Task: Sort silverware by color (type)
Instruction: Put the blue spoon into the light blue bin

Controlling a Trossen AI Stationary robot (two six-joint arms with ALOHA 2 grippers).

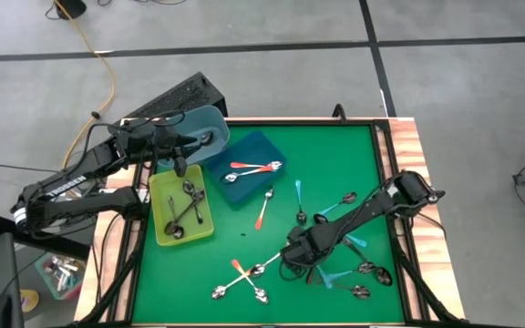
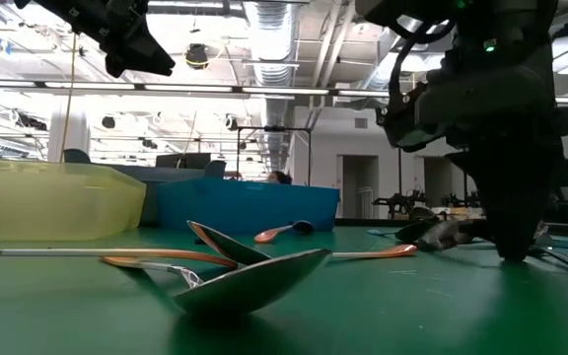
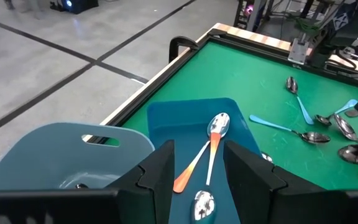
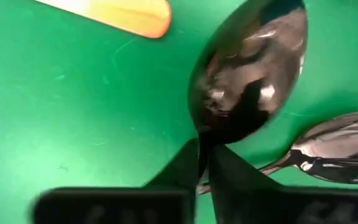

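Silverware [image 1: 334,239] scattered over right and near green table [image 1: 335,155]; some sorted in trays far left. Right gripper [image 4: 205,163] down, pinched on dark spoon [image 4: 250,74]. Left gripper [image 3: 197,171] apart above blue tray [image 3: 166,124].

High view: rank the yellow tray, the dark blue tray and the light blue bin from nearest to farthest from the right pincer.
Measured from the right pincer, low on the mat's right half:
1. Dark blue tray, up and left of it, mid-table.
2. Yellow tray, at the left edge.
3. Light blue bin, at the far left corner, under the left pincer.
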